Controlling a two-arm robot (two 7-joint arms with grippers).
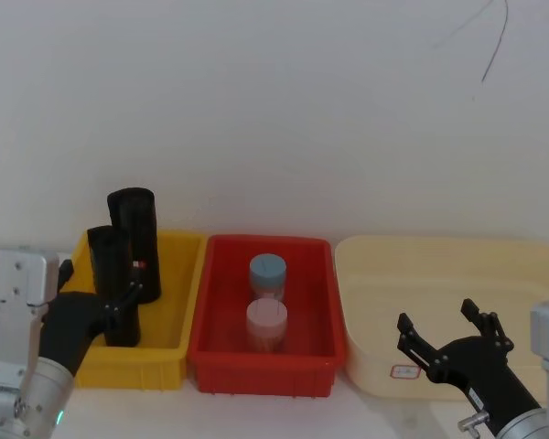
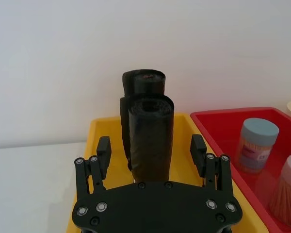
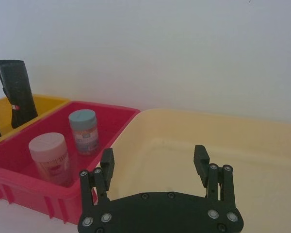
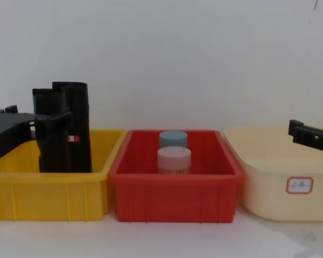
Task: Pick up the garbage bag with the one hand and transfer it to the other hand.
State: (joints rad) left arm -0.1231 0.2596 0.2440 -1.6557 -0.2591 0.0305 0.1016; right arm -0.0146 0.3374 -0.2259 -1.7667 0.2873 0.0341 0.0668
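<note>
Garbage bag [image 1: 108,265] upright in yellow bin [image 1: 188,240], just beside labelled black roll [image 1: 137,233], left tool [image 2: 151,144] open astride it, not touching, right tool [image 3: 153,156] open over cream bin [image 1: 421,283].

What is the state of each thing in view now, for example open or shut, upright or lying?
Left gripper: open, fingers either side of the garbage bag, not closed on it.
Garbage bag: upright in the yellow bin.
Labelled roll: upright behind it.
Blue-lidded jar: upright, lid on.
Pink-lidded jar: upright, lid on.
Right gripper: open, by the cream bin.
</note>
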